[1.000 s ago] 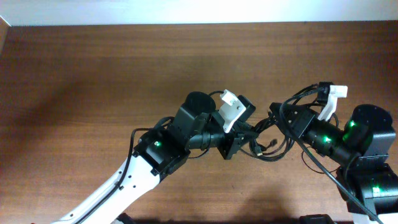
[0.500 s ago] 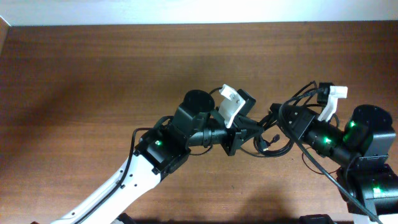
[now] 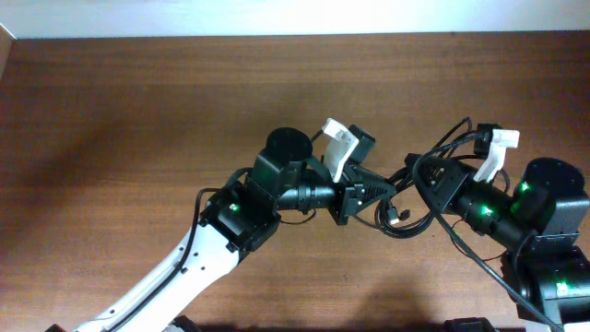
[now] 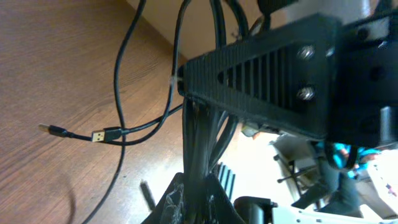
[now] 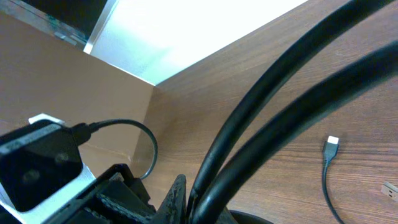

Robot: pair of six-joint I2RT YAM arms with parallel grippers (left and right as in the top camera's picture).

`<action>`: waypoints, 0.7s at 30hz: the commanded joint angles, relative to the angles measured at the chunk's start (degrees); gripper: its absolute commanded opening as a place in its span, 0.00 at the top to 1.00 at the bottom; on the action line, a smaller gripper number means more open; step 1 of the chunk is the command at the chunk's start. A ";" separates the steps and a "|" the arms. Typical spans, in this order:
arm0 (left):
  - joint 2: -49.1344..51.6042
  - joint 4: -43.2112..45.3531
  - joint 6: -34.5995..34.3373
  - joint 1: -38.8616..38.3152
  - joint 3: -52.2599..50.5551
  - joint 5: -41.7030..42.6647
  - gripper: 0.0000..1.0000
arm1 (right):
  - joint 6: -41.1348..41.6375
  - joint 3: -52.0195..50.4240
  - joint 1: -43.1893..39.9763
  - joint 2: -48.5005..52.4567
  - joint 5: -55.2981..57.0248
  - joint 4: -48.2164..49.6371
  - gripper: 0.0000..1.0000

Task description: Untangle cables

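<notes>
The thin black cables (image 3: 402, 224) hang in a tangle between my two grippers at the table's centre right. My left gripper (image 3: 380, 191) is shut on a bunch of cable strands (image 4: 198, 140) that run straight up from its jaws (image 4: 199, 190). Loose strands with silver-tipped USB plugs (image 4: 99, 135) hang in the air to the left. My right gripper (image 3: 417, 177) is shut on two cable strands (image 5: 273, 112), seen very close to its jaws (image 5: 194, 200). Another USB plug (image 5: 331, 144) hangs above the table.
The brown wooden table (image 3: 138, 111) stretches left and back to a pale wall edge (image 3: 277, 35). The right arm's own thicker black cable (image 3: 475, 249) runs across its base. The grippers are nearly touching; the right gripper's body (image 4: 280, 74) fills the left wrist view.
My left gripper has turned and shifted slightly up and right, closer to the right gripper. The hanging cable loops have shifted a little with it. The right arm has barely moved.
</notes>
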 commanded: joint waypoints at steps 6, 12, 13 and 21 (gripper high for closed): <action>-1.05 8.59 -9.68 3.26 1.51 5.01 1.00 | -2.34 -0.46 0.28 1.51 -0.31 -2.95 0.96; -1.05 9.11 -9.70 3.26 1.51 4.98 1.00 | -2.78 -0.46 0.28 3.04 -0.35 -4.66 0.96; -1.05 9.11 -9.68 3.26 1.51 4.98 1.00 | -2.75 -0.46 0.28 3.04 -0.35 -4.61 0.96; -1.03 8.26 -6.58 3.28 1.51 4.87 0.99 | -2.78 -0.46 0.28 2.99 -0.55 -4.63 0.96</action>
